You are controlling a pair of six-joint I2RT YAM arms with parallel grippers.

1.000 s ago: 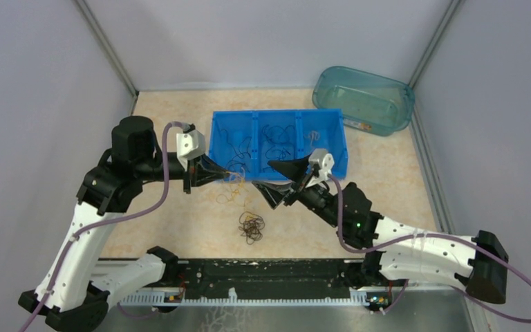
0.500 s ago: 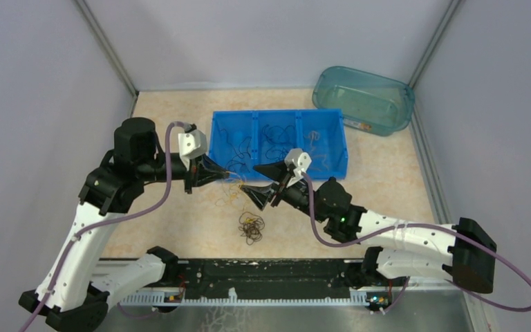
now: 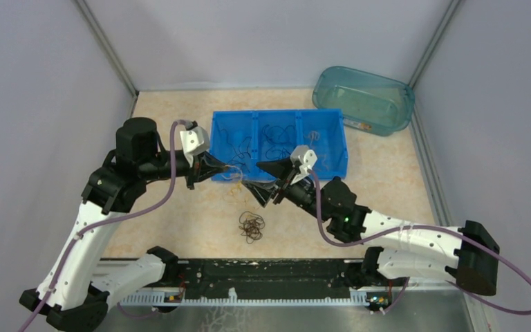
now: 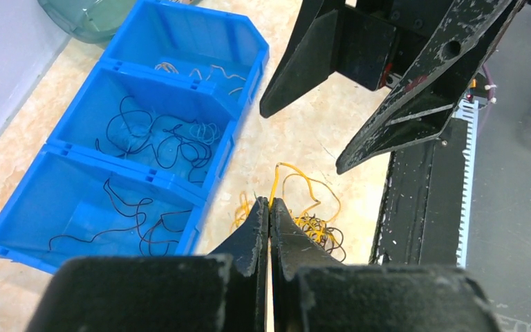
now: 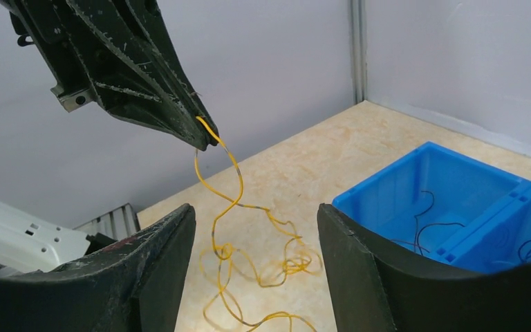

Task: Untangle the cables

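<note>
a yellow cable (image 5: 229,181) is pinched in the closed left hand (image 4: 269,203) and hangs in loops over the bench (image 3: 401,169); the right hand (image 5: 256,214) stands wide, one finger on either side of the strand, not touching it. a brown tangle (image 3: 252,226) lies nearby on the bench, thin dark wires (image 4: 173,138) in the blue bin (image 3: 276,113)

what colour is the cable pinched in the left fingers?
Yellow-orange. The cable hanging from the shut left fingers shows best in the right wrist view.
</note>
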